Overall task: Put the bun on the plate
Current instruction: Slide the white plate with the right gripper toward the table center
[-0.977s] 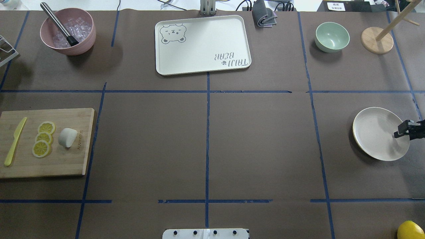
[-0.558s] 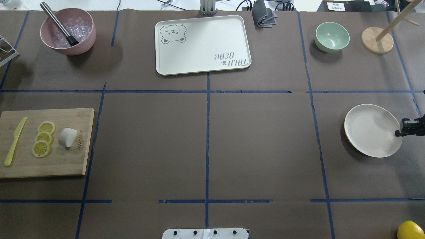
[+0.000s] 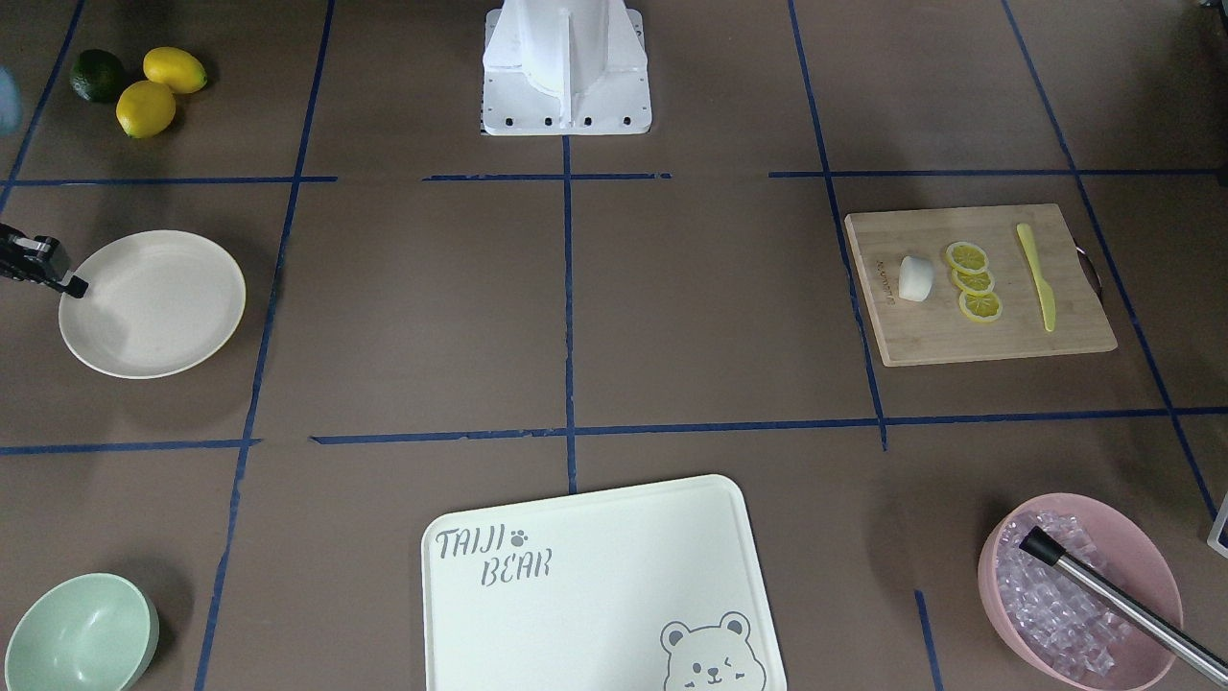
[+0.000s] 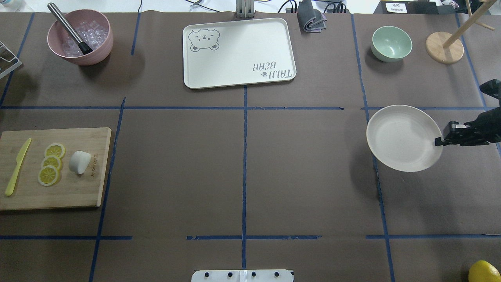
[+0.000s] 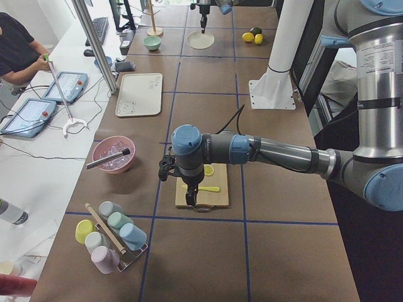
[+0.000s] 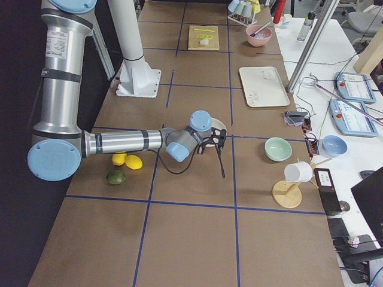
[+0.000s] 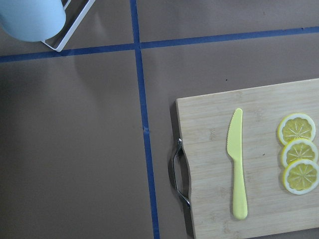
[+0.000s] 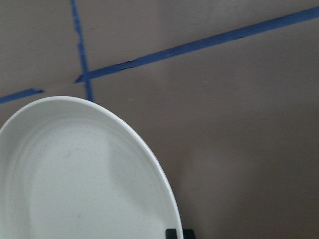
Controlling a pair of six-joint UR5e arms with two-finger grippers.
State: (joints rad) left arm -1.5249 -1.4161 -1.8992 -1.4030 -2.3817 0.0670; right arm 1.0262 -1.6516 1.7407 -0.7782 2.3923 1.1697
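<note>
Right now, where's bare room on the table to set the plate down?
Widest bare stretch: the middle of the table, between the cutting board and the plate in the right claw, nearer the robot than the tray. Crowded: the board, carrying knife, lemon slices and bun, and the far row with the pink bowl and green bowl.

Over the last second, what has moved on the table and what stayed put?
The right gripper holds the plate by its rim and has carried it toward the centre of the table, farther from the robot. The bun and lemon slices on the cutting board have not moved.
</note>
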